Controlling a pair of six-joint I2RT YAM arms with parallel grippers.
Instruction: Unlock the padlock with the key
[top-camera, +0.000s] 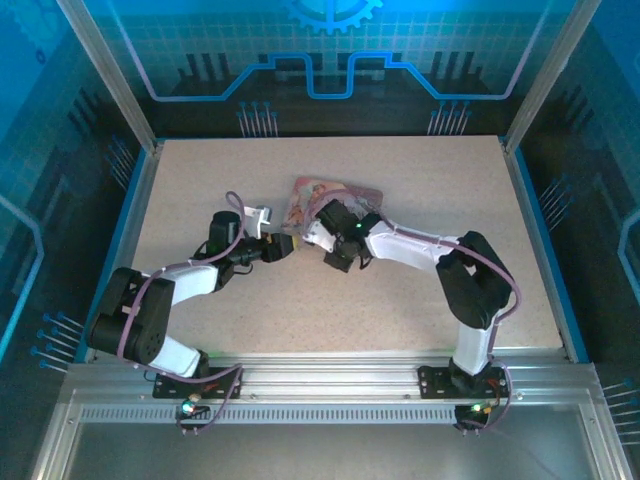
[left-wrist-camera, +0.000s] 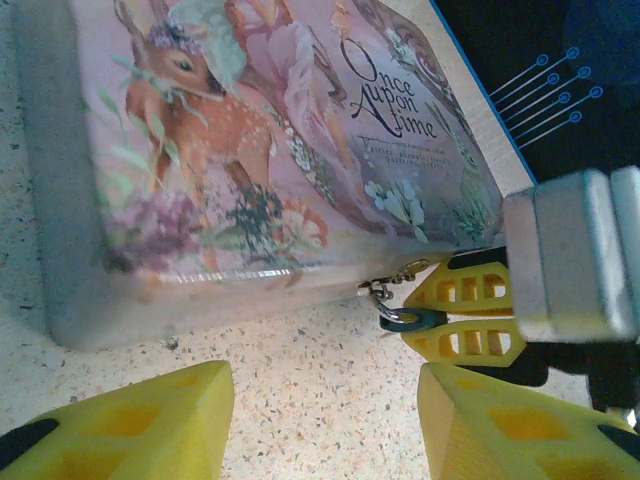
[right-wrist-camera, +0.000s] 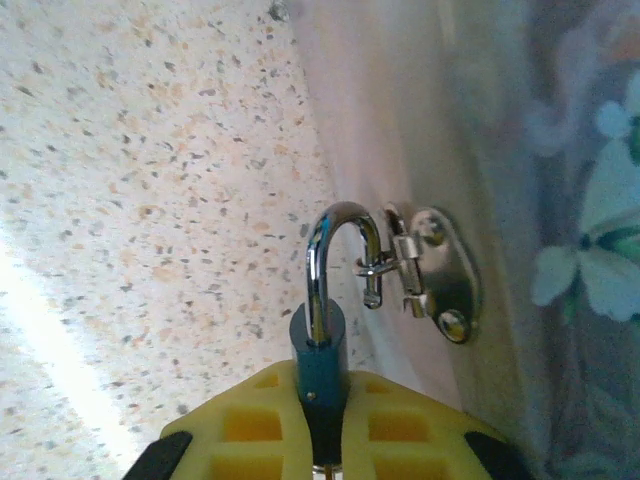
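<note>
Both jaws of the left gripper (left-wrist-camera: 325, 395) are gaping wide, empty, over the bench (left-wrist-camera: 300, 340). Beyond, the right gripper (right-wrist-camera: 320, 405) is pinching the padlock (right-wrist-camera: 318, 345), shackle hooking the clasp (right-wrist-camera: 425, 275) of a mid-bench tin (left-wrist-camera: 250, 150) reading "Once Upon a Time".

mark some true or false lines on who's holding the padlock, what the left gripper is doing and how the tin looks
1. The right gripper is shut on the padlock. True.
2. The left gripper grips the tin. False: it is open and holds nothing.
3. The padlock's shackle is hooked through the tin's latch. True.
4. The tin is plain blue. False: it is pink with a deer picture.
</note>
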